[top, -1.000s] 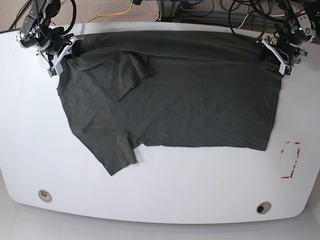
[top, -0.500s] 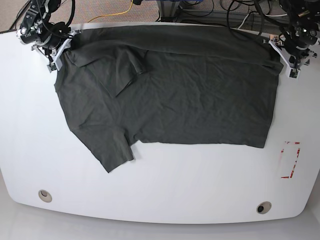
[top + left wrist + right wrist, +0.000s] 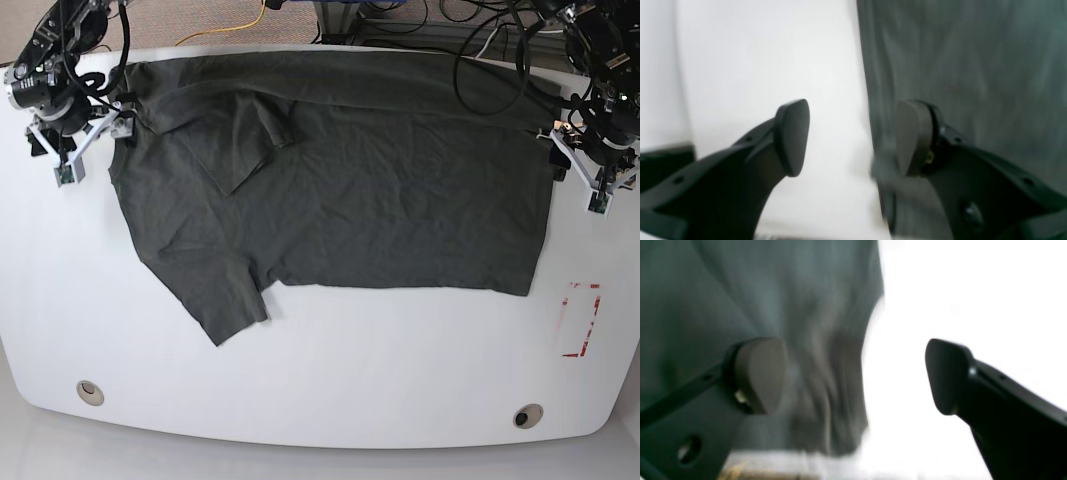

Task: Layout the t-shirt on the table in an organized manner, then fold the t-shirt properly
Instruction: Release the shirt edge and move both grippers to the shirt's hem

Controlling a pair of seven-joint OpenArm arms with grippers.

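A: Left wrist?
B: Left tool [image 3: 850, 136] released, astride the t-shirt [image 3: 967, 66] edge on the table [image 3: 766, 66].
A: Right wrist?
B: Right tool [image 3: 857, 373] released likewise.
A: Base?
B: Shirt spread flat; red tape rectangle [image 3: 581, 320] and grommet holes [image 3: 527, 415] lie apart from it.

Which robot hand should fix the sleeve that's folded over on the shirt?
Probably the right gripper: it hangs open beside the t-shirt's sleeve end, near the folded-over sleeve. The left gripper is open at the far hem.
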